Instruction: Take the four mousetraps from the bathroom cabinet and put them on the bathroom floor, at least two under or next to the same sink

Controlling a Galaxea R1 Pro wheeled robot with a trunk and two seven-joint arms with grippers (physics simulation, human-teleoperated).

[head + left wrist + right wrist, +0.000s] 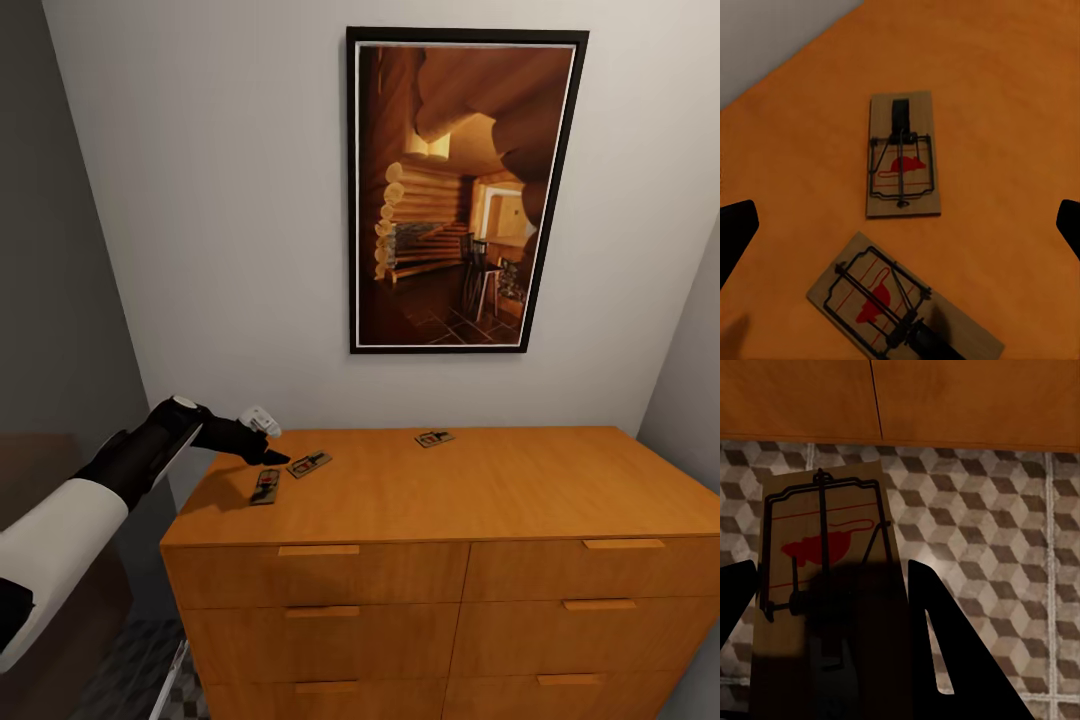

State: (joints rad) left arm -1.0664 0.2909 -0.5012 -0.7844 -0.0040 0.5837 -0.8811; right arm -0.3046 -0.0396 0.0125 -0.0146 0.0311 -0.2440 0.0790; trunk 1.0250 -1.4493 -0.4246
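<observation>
mousetraps: three on cabinet [480, 490] top — two near its 9 o'clock end [309, 463] [266, 486], one at 12 o'clock edge [434, 438] | left gripper [272, 452] over that pair, jaws wide, empty | right gripper [832, 615] closed on fourth mousetrap [821, 570] above bathroom floor [990, 547]

Open: cabinet top [520, 485] right of the traps lies bare.
Obstacles: wall [200, 250] behind; two traps [902, 154] [900, 307] close together.

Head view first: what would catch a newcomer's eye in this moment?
A tall framed picture of a log-cabin room hangs on the wall above the cabinet. Three mousetraps lie on the cabinet's top: two near its left end, under the open left gripper, and one near the wall. The right gripper holds a fourth mousetrap over the cube-patterned floor.
</observation>
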